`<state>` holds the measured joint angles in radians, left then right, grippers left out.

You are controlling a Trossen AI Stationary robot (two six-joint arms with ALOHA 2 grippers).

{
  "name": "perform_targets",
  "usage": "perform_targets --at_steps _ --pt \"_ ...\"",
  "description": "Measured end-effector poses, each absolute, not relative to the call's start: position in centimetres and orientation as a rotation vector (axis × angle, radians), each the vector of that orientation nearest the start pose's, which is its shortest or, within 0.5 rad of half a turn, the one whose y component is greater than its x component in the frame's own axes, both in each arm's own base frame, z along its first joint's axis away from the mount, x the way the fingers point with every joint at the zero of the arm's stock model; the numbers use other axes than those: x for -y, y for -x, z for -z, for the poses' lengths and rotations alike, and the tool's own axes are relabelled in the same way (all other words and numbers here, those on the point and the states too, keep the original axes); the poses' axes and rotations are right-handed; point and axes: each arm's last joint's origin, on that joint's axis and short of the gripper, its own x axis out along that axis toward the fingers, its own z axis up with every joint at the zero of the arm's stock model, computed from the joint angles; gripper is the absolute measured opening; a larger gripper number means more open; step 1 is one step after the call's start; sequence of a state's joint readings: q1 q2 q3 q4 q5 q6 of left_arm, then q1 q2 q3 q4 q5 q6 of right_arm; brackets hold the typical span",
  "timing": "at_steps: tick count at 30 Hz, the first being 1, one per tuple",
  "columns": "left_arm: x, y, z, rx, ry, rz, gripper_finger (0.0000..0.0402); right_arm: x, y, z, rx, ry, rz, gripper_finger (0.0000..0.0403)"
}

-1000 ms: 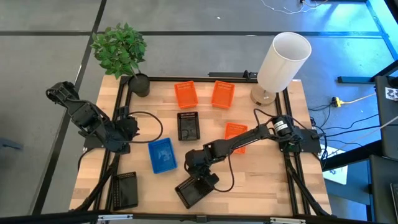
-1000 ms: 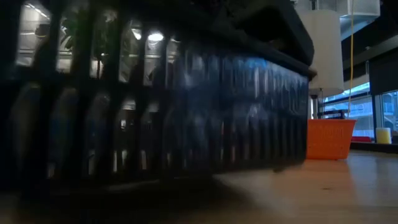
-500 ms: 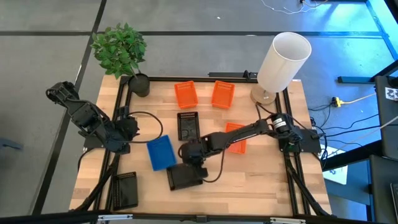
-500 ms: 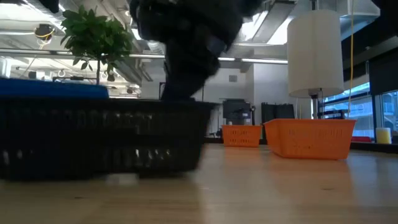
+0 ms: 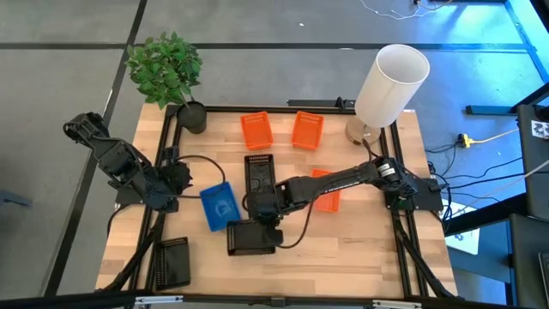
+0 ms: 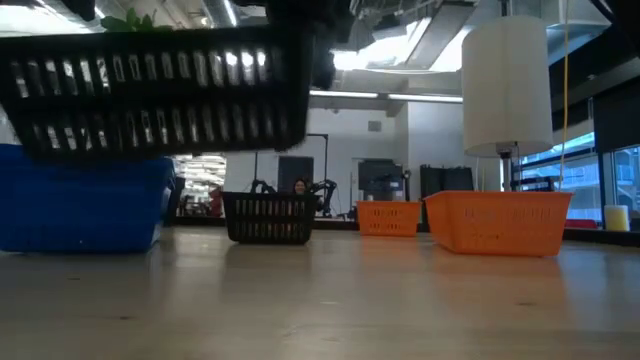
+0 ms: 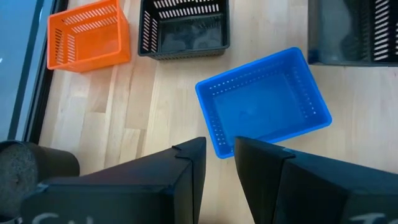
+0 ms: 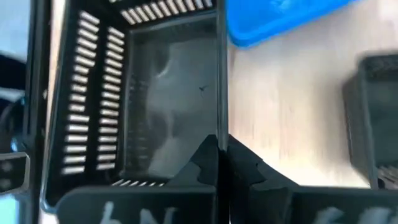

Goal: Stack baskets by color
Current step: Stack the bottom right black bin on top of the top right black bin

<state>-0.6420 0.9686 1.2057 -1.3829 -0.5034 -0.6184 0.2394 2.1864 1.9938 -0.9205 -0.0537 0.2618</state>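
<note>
Left gripper (image 5: 183, 178) waits at the table's 9 o'clock edge, fingers parted, grasping nothing. Blue basket (image 5: 218, 206) lies just beside it, toward 3 o'clock. Right gripper (image 5: 262, 213) at centre, fingers clenched on the rim of a black basket (image 5: 251, 238), carried clear of the table. A second black basket (image 5: 259, 172) sits at its 12 o'clock. Three orange baskets (image 5: 256, 130) lie toward 12 to 3 o'clock.

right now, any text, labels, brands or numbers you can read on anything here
No text can be read in any view.
Black basket held by the right pincer: no label.
Blue basket: plain, no marking.
Orange baskets: no marking.
Lamp: plain white shade.
Printed black-and-white tag at the high view's right edge: a pattern, too small to read.
Pale marks on the wrist housings: cut off, unreadable.
</note>
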Motion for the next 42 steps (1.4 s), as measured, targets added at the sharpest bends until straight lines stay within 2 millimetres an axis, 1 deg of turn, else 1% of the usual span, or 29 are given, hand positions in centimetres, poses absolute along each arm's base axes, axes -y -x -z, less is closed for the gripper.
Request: perform_targets --at_steps 2,4,8,12,15,19,22,25,31,36,42 --pt "6.8 -11.5 -35.2 -0.938 -0.045 -0.176 0.0076 -10.9 -45.3 -25.2 -1.144 -0.191 -0.028 0.0002" --pt "6.8 -11.5 -35.2 -0.937 -0.035 -0.181 0.0076 -10.6 -45.4 -26.0 -1.113 -0.243 0.079 0.0002" --pt "6.8 -11.5 -35.2 -0.935 -0.024 -0.189 0.0076 -9.8 -45.5 -28.1 -1.009 -0.294 0.304 0.0002" --pt "6.8 -11.5 -35.2 -0.933 -0.024 -0.191 0.0076 -9.0 -45.3 -29.9 -0.93 -0.357 0.462 0.0002" --pt "6.8 -11.5 -35.2 -0.931 -0.024 -0.194 0.0076 -8.1 -45.0 -30.2 -0.889 -0.445 0.604 0.0002" --pt "6.8 -11.5 -35.2 -0.93 -0.023 -0.195 0.0076 -6.1 -44.6 -29.5 -0.912 -0.524 0.756 0.0002" --pt "6.8 -11.5 -35.2 -0.93 -0.023 -0.195 0.0076 -4.4 -44.6 -29.0 -0.925 -0.546 0.821 0.0002" --pt "6.8 -11.5 -35.2 -0.929 -0.021 -0.195 0.0076 -2.9 -44.9 -29.3 -0.847 -0.534 0.884 0.0002" --pt "6.9 -11.6 -35.3 -0.918 -0.013 -0.191 0.0076 -1.1 -45.0 -29.2 -0.835 -0.558 0.925 0.0002" --pt "6.9 -11.6 -35.3 -0.912 0.006 -0.207 0.0076 -0.7 -45.1 -29.1 -0.795 -0.642 0.978 0.0005" --pt "6.8 -11.6 -35.3 -0.889 -0.01 -0.234 0.0076 -0.8 -45.1 -28.9 -0.795 -0.672 0.983 0.0002"
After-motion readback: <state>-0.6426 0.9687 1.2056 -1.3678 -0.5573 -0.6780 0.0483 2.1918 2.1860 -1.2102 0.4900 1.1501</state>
